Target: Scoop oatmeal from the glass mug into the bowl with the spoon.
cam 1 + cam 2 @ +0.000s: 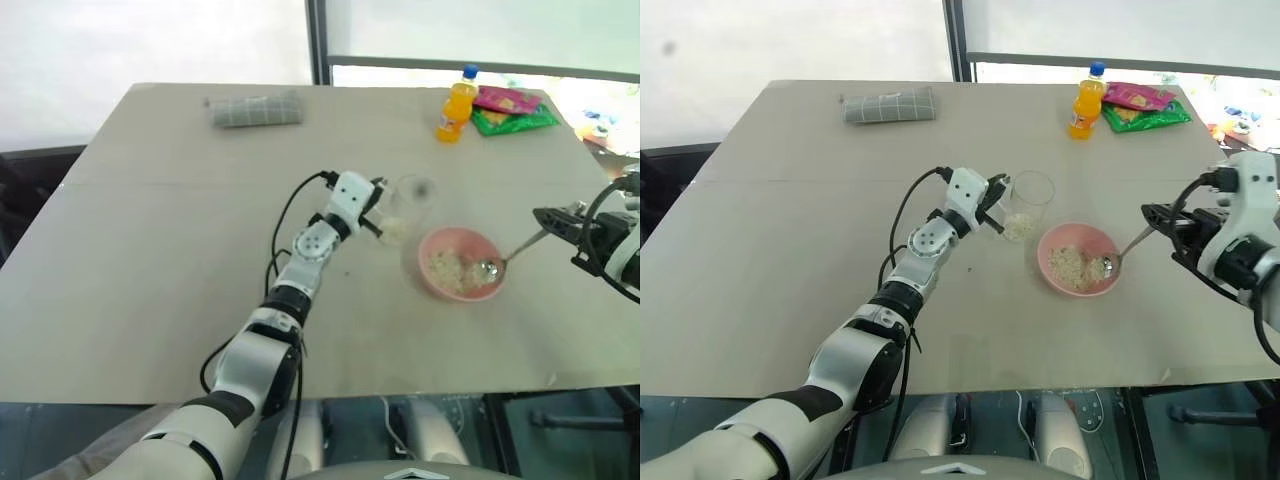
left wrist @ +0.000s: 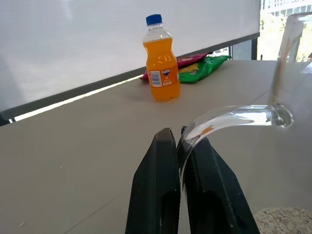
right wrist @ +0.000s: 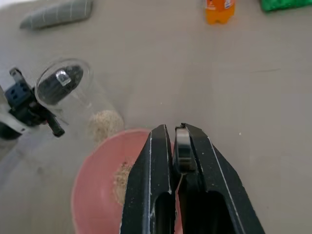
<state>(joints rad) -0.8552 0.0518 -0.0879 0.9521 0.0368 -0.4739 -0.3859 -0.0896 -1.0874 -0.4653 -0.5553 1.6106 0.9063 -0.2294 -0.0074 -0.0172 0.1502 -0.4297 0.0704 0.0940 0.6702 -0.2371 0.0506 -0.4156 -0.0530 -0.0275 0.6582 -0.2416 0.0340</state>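
Observation:
The glass mug [image 1: 405, 205] stands upright just left of the pink bowl [image 1: 428, 245], with a little oatmeal [image 1: 393, 232] in its bottom. My left gripper [image 1: 377, 208] is shut on the mug's clear handle [image 2: 234, 117]. More oatmeal [image 1: 450, 268] lies in the bowl. From the right, my right gripper [image 1: 545, 217] is shut on the handle of the silver spoon [image 1: 512, 256]. The spoon slopes down over the bowl's right rim, and its scoop [image 1: 1106, 266] rests among the oatmeal. In the right wrist view the spoon's handle [image 3: 183, 146] sits between the fingers above the bowl [image 3: 85, 175].
An orange soda bottle [image 1: 456, 105] and red and green snack packets [image 1: 510, 110] stand at the table's far right. A rolled grey cloth [image 1: 256, 110] lies at the far left. The table's front edge [image 1: 300, 398] runs well in front of the bowl.

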